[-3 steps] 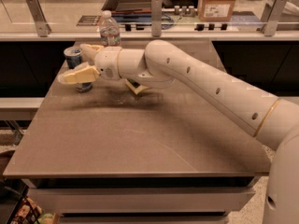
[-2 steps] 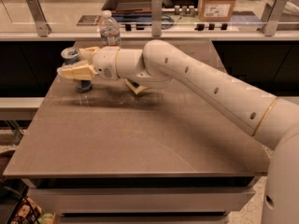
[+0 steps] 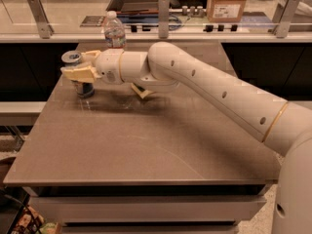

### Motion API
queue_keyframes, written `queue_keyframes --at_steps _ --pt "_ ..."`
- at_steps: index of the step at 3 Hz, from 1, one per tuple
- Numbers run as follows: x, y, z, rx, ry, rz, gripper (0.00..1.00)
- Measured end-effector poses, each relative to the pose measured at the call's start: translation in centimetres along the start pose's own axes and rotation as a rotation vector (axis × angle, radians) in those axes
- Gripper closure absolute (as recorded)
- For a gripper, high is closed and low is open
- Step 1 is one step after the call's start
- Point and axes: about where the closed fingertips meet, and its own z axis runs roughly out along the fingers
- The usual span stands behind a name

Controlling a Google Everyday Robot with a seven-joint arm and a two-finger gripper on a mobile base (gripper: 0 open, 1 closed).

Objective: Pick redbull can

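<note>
The redbull can, blue and silver with a silver top, stands at the far left of the brown table. My gripper reaches in from the right and sits around the can's upper half. One cream finger crosses the can's front, and the other is behind it by the top rim. The fingers look closed on the can. The can's base is at or just above the table surface, and it leans slightly to the left.
A clear plastic water bottle stands at the table's far edge, behind my wrist. A small tan object lies under my forearm. A counter with metal posts and a cardboard box runs behind the table.
My gripper has shifted slightly left and up on the can, and the can's top has moved a little left with it.
</note>
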Motion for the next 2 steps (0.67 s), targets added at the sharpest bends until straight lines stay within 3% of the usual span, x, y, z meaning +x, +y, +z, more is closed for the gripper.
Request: queue_keyframes --at_steps 1,2 --pt "-0.06 0.15 0.17 -0.003 -0.001 0.0 1.0" --pt "-0.96 -0.11 -0.18 0.004 -0.008 -0.031 1.0"
